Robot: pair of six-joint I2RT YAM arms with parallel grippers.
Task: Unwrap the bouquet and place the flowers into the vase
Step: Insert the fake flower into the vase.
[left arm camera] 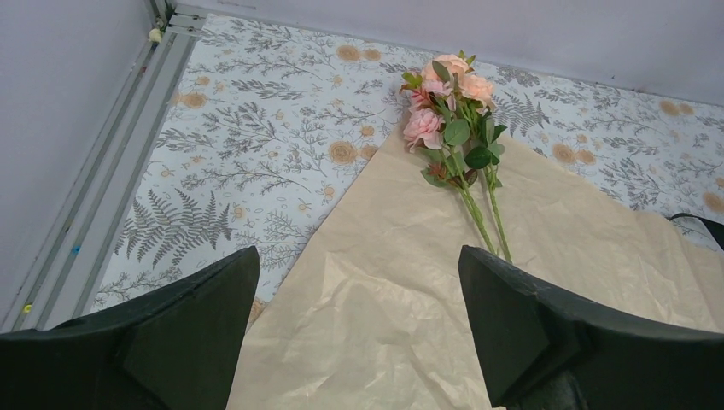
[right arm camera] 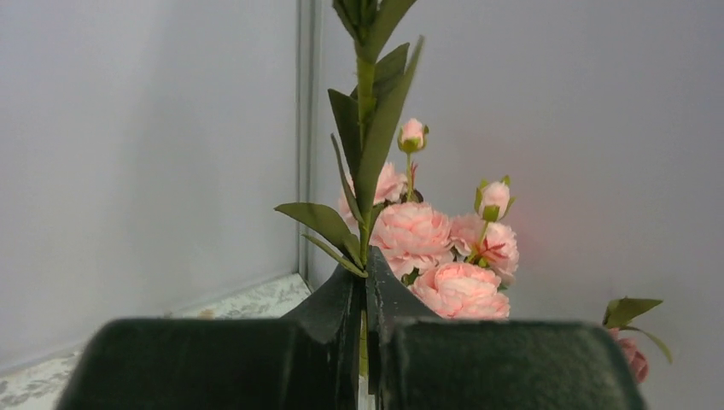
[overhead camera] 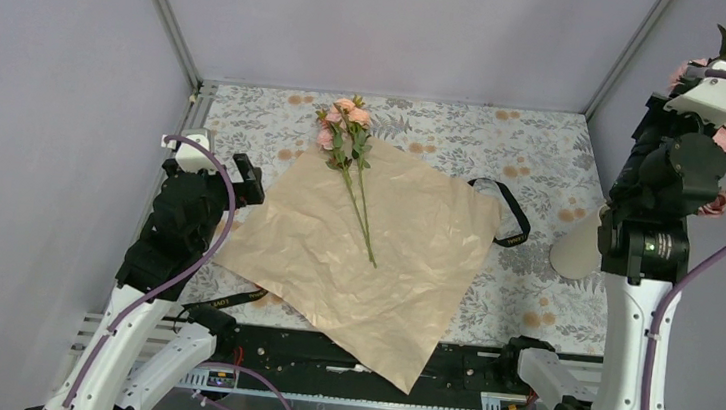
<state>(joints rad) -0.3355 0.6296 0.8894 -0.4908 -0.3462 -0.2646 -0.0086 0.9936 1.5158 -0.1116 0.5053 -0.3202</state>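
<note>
Pinching a light, springy stem (right arm camera: 365, 85), the right gripper (right arm camera: 365, 342) is clenched low on it; the open-jawed left gripper (left arm camera: 359, 329) should probably take the flowers (left arm camera: 457, 128) on the paper (left arm camera: 384, 299) mid-stem.

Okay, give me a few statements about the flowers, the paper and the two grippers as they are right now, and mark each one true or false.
1. The paper lies spread open on the table. True.
2. The left gripper is shut on a flower stem. False: it is open and holds nothing, above the paper's left edge.
3. The right gripper is shut on a green stem. True.
4. A ribbon is tied around the flowers on the paper. False: they lie loose, and a black ribbon lies by itself at the paper's right edge.
</note>
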